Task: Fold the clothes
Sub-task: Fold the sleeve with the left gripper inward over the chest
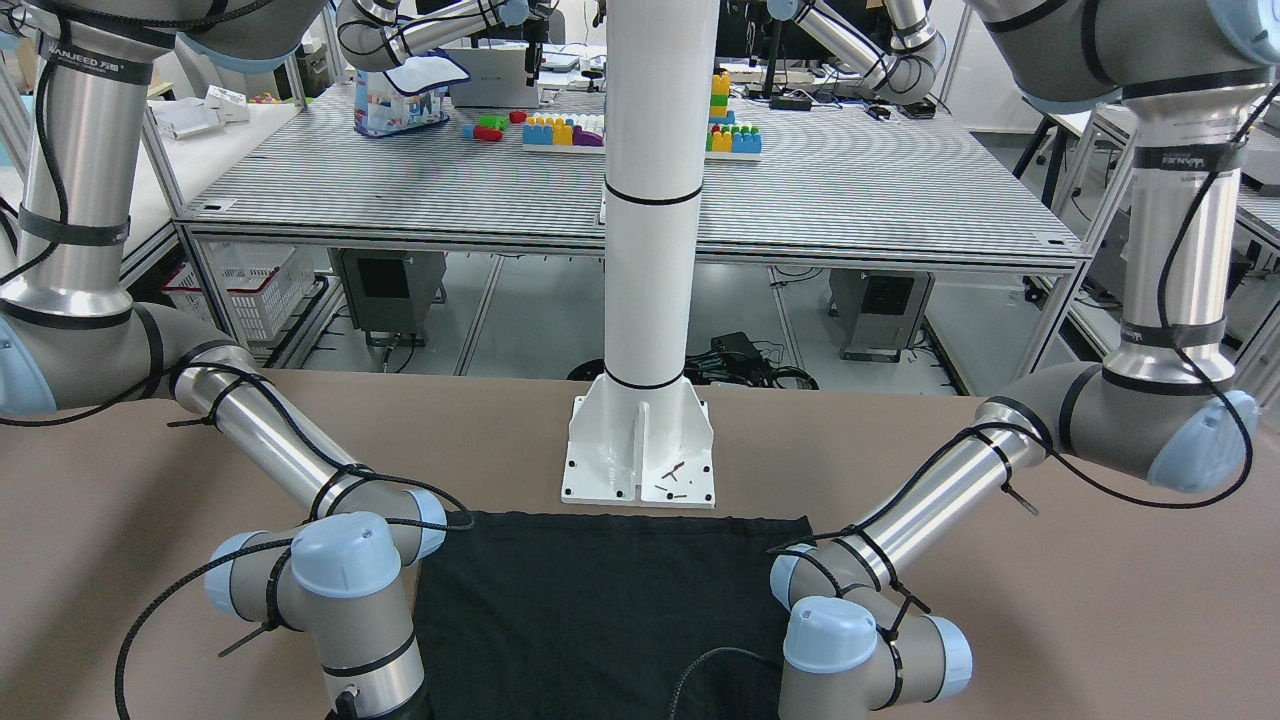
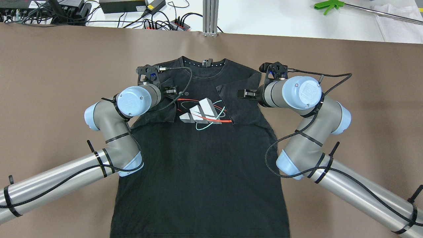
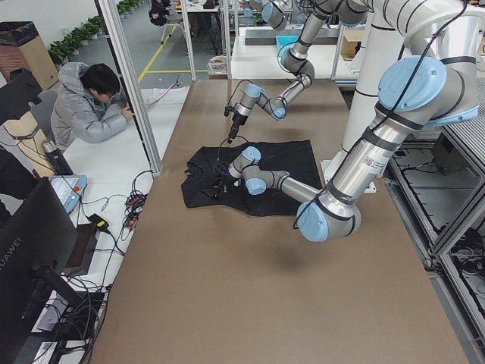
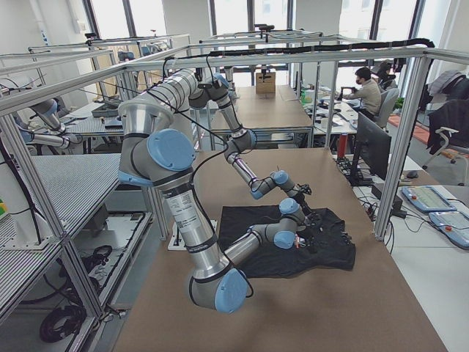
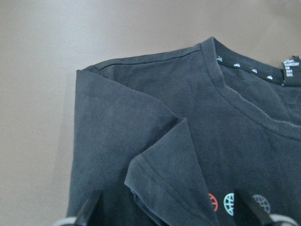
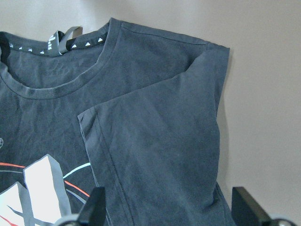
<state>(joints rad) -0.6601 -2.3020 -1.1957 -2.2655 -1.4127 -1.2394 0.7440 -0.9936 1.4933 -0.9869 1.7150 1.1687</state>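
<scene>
On the table (image 2: 59, 66) centre, we see the black T-shirt (image 2: 198, 172) lying flat, collar at twelve o'clock, sleeves turned in over the chest. Our left gripper (image 2: 172, 90) and right gripper (image 2: 243, 93) hover above those flaps, released and empty. A dragging finger could flip either sleeve back open.
</scene>
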